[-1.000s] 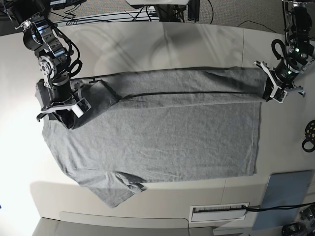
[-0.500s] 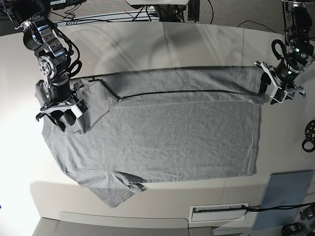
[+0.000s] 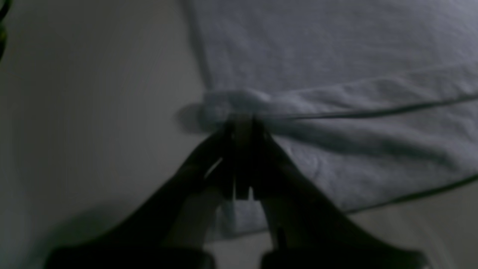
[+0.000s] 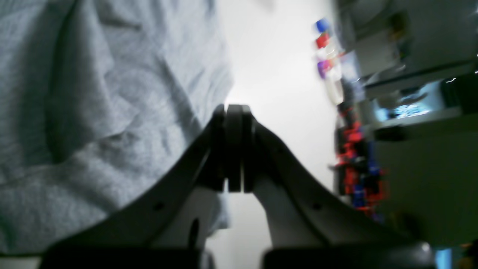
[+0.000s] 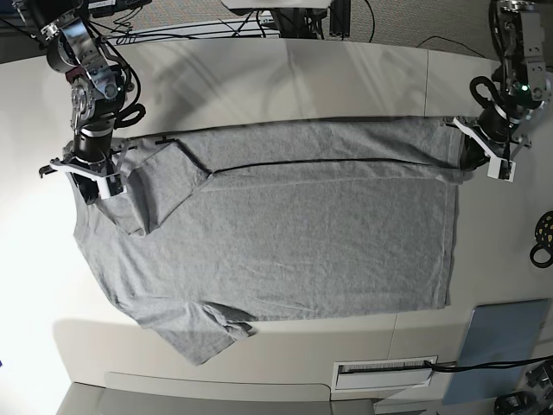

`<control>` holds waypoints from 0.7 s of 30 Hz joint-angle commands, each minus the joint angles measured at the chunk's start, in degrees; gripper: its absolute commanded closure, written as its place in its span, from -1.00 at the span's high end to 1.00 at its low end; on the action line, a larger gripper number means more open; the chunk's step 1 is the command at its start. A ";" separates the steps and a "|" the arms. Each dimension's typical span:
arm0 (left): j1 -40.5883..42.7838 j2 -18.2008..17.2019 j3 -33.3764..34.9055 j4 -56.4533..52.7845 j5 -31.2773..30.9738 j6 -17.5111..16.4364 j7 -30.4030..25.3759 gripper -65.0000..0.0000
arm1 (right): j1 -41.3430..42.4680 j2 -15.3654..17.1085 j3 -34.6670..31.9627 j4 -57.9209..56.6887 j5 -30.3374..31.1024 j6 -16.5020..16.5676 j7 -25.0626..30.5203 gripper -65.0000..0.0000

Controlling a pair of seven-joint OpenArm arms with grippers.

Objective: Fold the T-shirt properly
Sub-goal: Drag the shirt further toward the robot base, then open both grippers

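Folding T-shirt (image 5: 302, 242), top strip laid over. Left gripper (image 5: 491, 156) jaws closed, empty, frame right; right gripper (image 5: 86, 177) likewise, frame left. Next regrasp: pinch both layers evenly.

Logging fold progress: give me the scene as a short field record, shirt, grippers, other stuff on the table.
shirt: T-shirt spread flat on the table, far long edge folded over toward the middle
left gripper: shut, at the folded hem corner
right gripper: shut, beside the sleeve edge, holding nothing
other: grey-blue pad at the near table corner
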State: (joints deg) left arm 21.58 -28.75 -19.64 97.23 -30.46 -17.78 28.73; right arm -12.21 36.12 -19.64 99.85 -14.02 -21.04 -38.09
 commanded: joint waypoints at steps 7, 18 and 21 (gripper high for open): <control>-1.01 5.90 -0.37 -0.24 -1.73 -1.51 -1.27 -1.00 | 0.92 -4.98 12.41 -3.65 12.24 12.39 3.65 -1.00; -5.57 9.05 -0.37 -13.62 -1.75 -6.14 1.64 -1.00 | 0.92 -5.16 12.74 -13.25 15.96 16.20 3.34 -1.00; -4.04 9.03 -0.39 -13.60 -1.75 -6.29 3.48 -1.00 | 0.46 -5.14 12.74 -13.25 15.93 16.20 0.28 -1.00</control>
State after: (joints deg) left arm 16.78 -19.11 -19.97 83.53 -33.85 -24.29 28.95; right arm -11.66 30.02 -7.44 86.26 2.00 -4.64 -36.01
